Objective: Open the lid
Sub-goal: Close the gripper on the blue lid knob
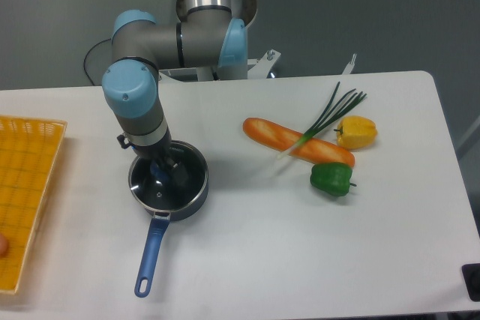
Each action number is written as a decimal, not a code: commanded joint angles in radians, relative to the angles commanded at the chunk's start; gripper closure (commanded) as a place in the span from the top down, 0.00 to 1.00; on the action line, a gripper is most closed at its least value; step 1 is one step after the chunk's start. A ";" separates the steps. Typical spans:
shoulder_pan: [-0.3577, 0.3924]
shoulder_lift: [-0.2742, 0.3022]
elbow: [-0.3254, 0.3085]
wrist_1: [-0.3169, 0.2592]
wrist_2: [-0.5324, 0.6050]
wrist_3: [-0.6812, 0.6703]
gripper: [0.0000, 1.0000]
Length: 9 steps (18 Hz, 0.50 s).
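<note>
The grey and light-blue robot arm (150, 58) reaches down from the back of the white tabletop (262, 245) and its black pincer (163, 168) sits low over the dark saucepan with the blue handle (168, 183); the fingers are lost in the dark of the pan and the wrist above them, so I cannot tell whether they are wide, narrow or gripping anything. The round clear glass lid with thin metal rim (166, 180) lies on the saucepan, its rim following the pan's rim all round; the blue knob at its centre shows only as a blue glint right at the pincer tip, and contact cannot be judged. The pan stands left of the tabletop's middle, its handle pointing toward the front edge and stopping short of it; bare white surface lies in front, behind and to the right of the pan. A yellow woven tray (30, 185) lies at the left edge, well apart from the pan, with a small orange-pink thing (3, 245) cut off by the frame. To the right, well apart from the pan, an orange baguette-shaped loaf (277, 136) lies slantwise; a green spring onion (330, 114) crosses over it; a yellow bell pepper (356, 132) sits just beside the loaf's far end, and a green bell pepper (331, 178) just in front of it; the right edge beyond them is open.
</note>
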 joint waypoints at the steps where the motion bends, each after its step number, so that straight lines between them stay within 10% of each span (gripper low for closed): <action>1: 0.000 0.000 0.000 -0.002 0.003 0.000 0.93; 9: 0.000 -0.002 0.008 -0.002 0.011 -0.002 0.69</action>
